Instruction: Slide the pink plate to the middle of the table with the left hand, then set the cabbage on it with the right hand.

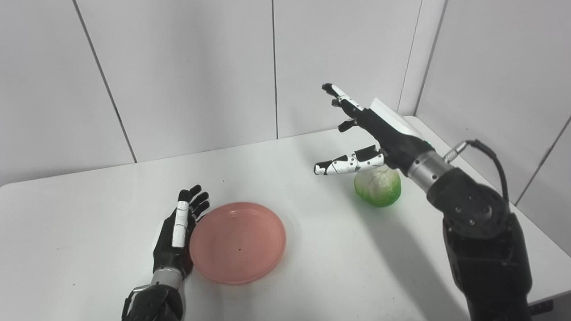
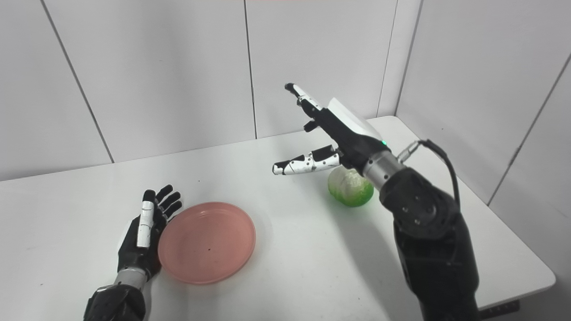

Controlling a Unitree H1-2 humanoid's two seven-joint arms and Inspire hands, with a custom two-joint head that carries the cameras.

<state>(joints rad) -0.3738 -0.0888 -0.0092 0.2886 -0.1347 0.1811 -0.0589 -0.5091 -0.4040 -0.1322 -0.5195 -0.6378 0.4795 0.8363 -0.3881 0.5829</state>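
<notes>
1. My left hand (image 1: pixel 176 232) lies low on the white table (image 1: pixel 312 285), palm side turned toward the pink plate (image 1: pixel 237 241). Its fingers are straight and slightly spread, holding nothing, and its inner edge sits right against the plate's left rim.
2. I see the pink plate flat on the table, a little left of the table's middle, with nothing on it apart from a tiny dark speck near its centre.
3. My right hand (image 2: pixel 332 133) is raised above the table with its fingers wide apart: the long ones stretch up and to the left, the thumb (image 2: pixel 303 164) points left below them. It holds nothing.
4. The cabbage (image 2: pixel 350 186) rests on the table to the right of the plate and well apart from it, just below and behind my right wrist. From these views the wrist overlaps the cabbage's top, and I cannot tell whether they touch.
5. Plain pale wall panels (image 1: pixel 187 71) stand behind the table.
</notes>
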